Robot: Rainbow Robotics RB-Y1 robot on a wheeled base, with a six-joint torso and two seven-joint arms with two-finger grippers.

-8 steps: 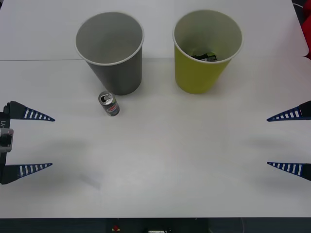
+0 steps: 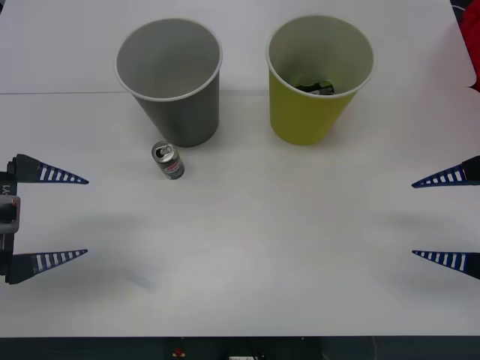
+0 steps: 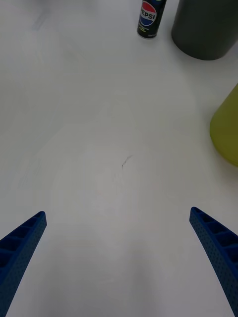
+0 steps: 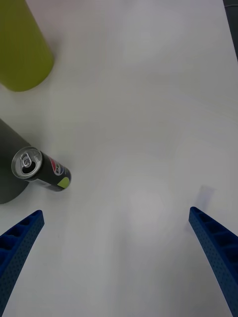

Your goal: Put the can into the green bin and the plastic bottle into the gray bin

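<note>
White table (image 2: 247, 247) spans the front view; its near edge ends in a dark strip. Gray bin (image 2: 171, 79) stands upright at far left-centre, inside bare as far as visible. Green bin (image 2: 319, 79) stands upright to its right, well apart; a dark item with green marks (image 2: 315, 88) lies at the bottom, partly hidden by the rim, identity unclear. In the wrist views both bins are cut off by the frame edges.

Left gripper (image 2: 49, 217) hovers at the table's left edge, fingers spread wide, holding nothing; body cut off by the frame. Right gripper (image 2: 446, 217) sits at the right edge, fingers likewise wide and empty, only the fingertips in frame.

Can (image 2: 168, 160) stands upright on the table just in front of the gray bin, near its base; contact cannot be told. Pull-tab top faces up.
</note>
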